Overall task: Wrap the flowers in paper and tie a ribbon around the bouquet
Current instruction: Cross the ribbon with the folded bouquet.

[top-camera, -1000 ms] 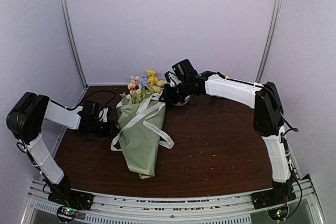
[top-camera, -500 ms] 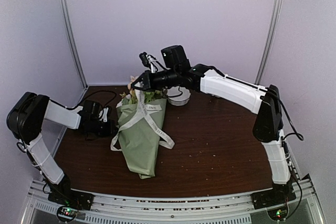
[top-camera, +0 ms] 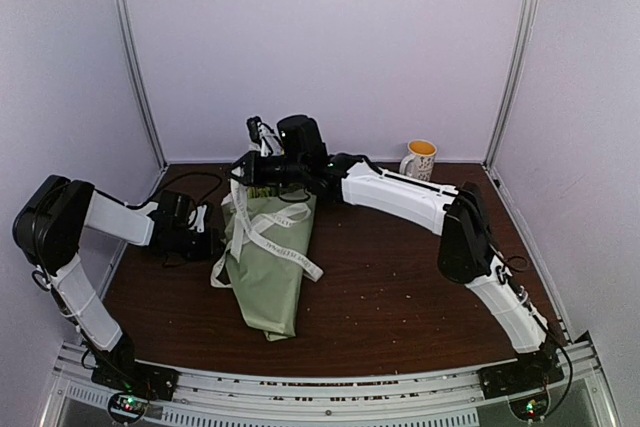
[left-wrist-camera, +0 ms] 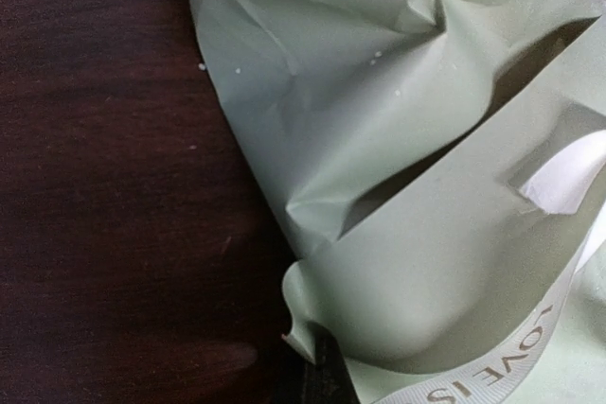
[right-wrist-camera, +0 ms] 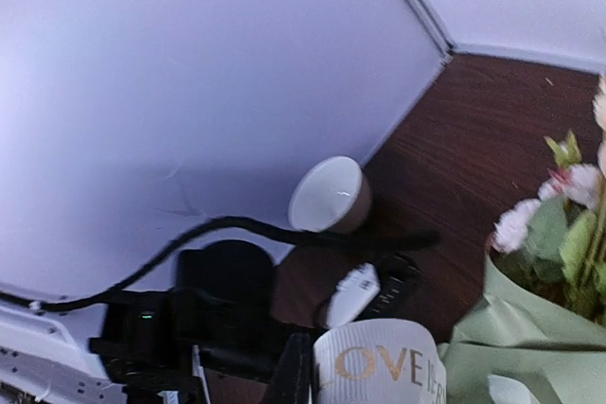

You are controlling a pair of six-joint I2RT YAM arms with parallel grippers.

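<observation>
Top external: the bouquet (top-camera: 268,282) lies on the table (top-camera: 400,277), cone tip toward the near edge. Your right gripper (top-camera: 243,169) hangs over its blossom end, fingers pinched on the ribbon (right-wrist-camera: 379,366). Your left gripper (top-camera: 208,235) sits against the left edge of the paper (left-wrist-camera: 398,92), fingers together; can't tell if they hold paper.

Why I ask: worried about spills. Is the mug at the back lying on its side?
No, the mug stands upright on the table, its open mouth facing up.
</observation>
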